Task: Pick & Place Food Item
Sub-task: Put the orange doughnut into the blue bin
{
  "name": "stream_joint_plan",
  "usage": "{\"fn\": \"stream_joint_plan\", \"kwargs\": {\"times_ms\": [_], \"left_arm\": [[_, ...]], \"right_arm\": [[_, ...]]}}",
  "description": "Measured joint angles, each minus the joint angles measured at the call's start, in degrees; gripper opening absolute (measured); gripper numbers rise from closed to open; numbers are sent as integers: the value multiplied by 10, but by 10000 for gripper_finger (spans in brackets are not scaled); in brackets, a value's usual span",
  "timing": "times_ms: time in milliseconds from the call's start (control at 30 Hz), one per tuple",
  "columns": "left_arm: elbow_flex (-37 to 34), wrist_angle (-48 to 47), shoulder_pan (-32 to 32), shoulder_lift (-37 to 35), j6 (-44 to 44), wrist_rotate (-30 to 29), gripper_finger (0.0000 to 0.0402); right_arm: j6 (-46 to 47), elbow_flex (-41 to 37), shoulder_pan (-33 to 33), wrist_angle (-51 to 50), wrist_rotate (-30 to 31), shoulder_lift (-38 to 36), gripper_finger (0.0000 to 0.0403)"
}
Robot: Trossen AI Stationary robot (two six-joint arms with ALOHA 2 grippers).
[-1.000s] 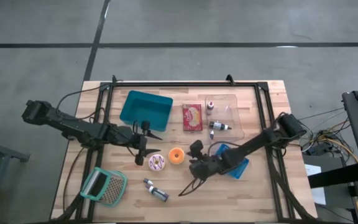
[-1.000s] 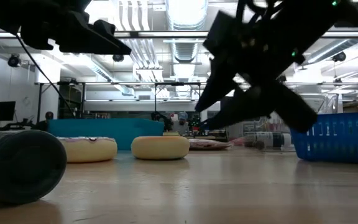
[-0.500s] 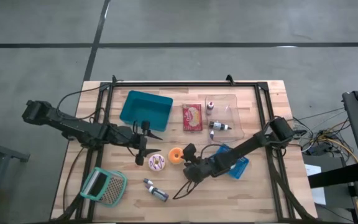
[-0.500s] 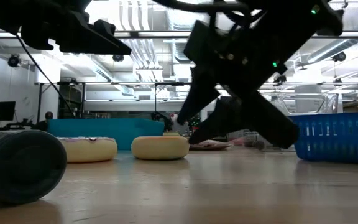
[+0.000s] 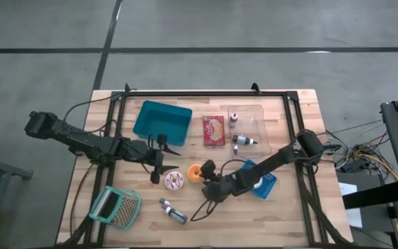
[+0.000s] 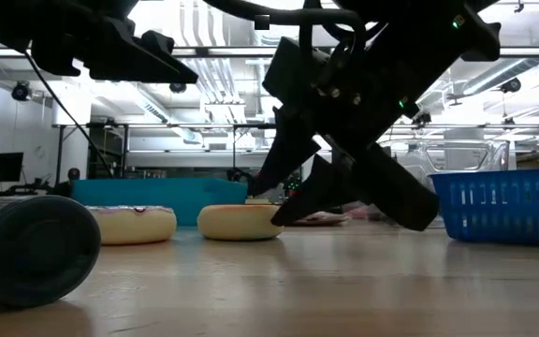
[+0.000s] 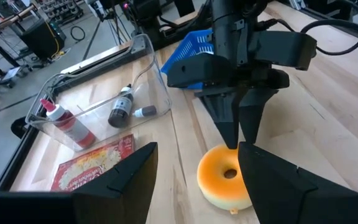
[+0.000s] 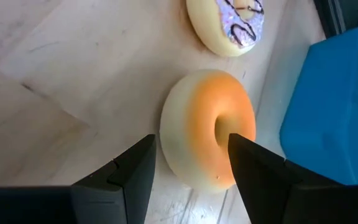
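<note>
Wooden table top (image 5: 282, 207) on a grey floor, seen from above, with a black frame round the work area. From left to right: a teal grater (image 5: 116, 207) at the near-left corner; the left gripper (image 5: 164, 157), waiting beside a teal bin (image 5: 162, 121), its fingers spread and holding nothing; a dark bottle (image 5: 173, 211) lying on its side; a pink-iced doughnut (image 5: 175, 181); the orange-glazed doughnut (image 5: 196, 172), flat on the wood just beside the pink one; the right gripper (image 5: 208, 181); a red snack packet (image 5: 213, 129); a clear tray (image 5: 260, 128) of small bottles; a blue basket (image 5: 265, 185) under the right forearm.

Step in hand, as judged: the approach to grasp, pick not yet made. The right gripper stands close against the orange doughnut (image 8: 209, 138) with fingers parted and empty; in the right wrist view the doughnut fills the gap ahead, between the two fingers. The left wrist view shows the tips (image 7: 240, 127) poised just over its far edge (image 7: 227, 179).

Next move calls for a short advance so the fingers straddle the ring, then a gentle closing, since the doughnut looks soft.
</note>
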Motion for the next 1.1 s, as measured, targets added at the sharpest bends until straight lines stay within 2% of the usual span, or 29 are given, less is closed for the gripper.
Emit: {"fn": "stream_joint_plan", "kwargs": {"times_ms": [1100], "left_arm": [[0, 0, 0, 0, 0, 0, 227]], "right_arm": [[1, 2, -10, 2, -22, 0, 196]]}}
